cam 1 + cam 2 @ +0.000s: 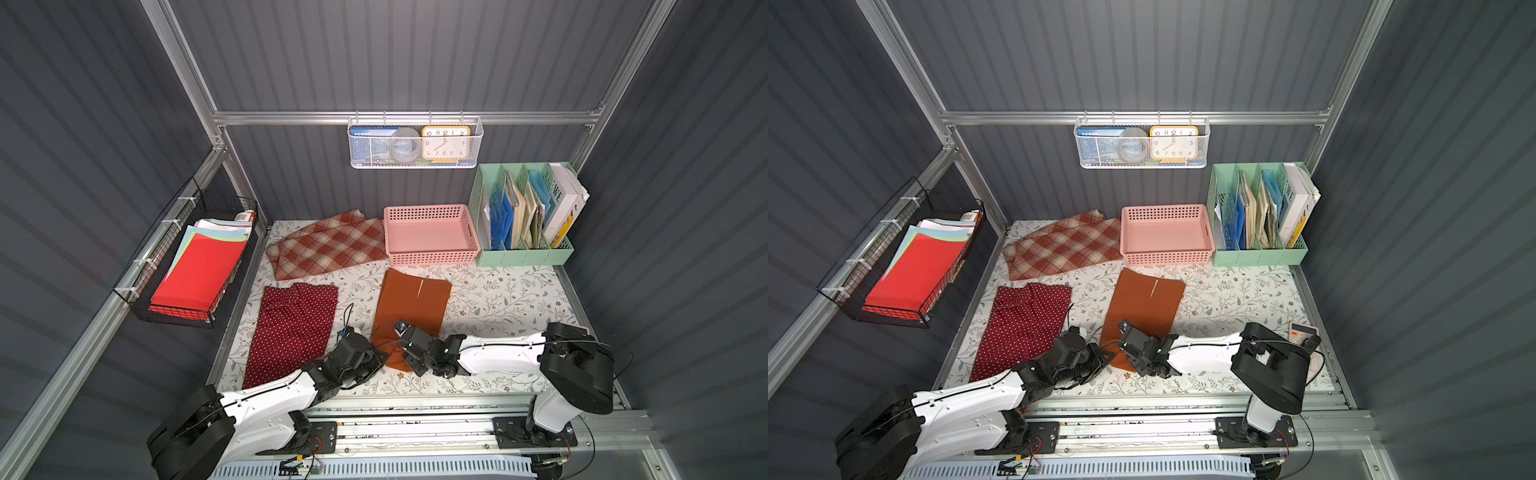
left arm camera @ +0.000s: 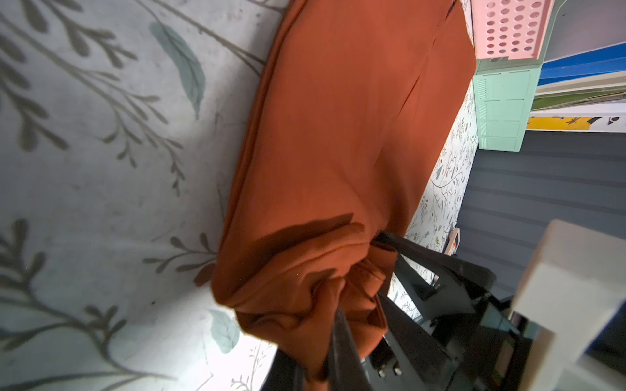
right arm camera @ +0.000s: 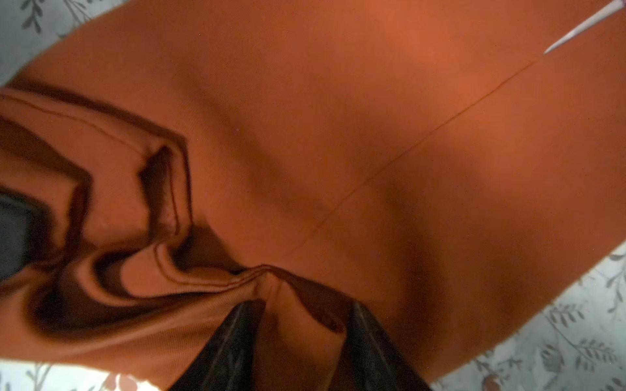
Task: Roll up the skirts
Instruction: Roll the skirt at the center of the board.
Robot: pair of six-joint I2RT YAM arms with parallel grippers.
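**Operator:** State the layout, largest item first.

**Technician:** The surface point(image 1: 498, 299) carries three skirts, none of them rolled. The plaid skirt point(image 1: 328, 245) lies at 11 o'clock. The polka-dot skirt point(image 1: 291, 328) lies at 9 o'clock. The rust-orange skirt point(image 1: 415, 299) lies at centre, long axis running 12 to 6. Both arms work at its 6 o'clock end, where the hem point(image 3: 142, 270) is bunched.

**Operator:** Gripper condition?

**Technician:** The left gripper point(image 2: 315, 342) is clamped tight on a wad of the orange hem. The right gripper point(image 3: 299, 321) stands parted. A ridge of the same hem lies between its fingers point(image 3: 233, 338), and no clamp is evident there.

**Operator:** Failure modes from here?

**Technician:** Four, in my judgement.
1. **Single-point hold.** Only the left side is pinched, so the bunch can sag open and lose any turn already formed.
2. **Skew.** If the right gripper closes on a different layer, the roll can wind as a cone and drift toward the polka-dot skirt at 9 o'clock.
3. **Proximity.** The two grippers sit just beside each other, so a strike between them is plausible.
4. **Slip.** The thin cloth may slide along the surface toward 12 o'clock instead of turning over.
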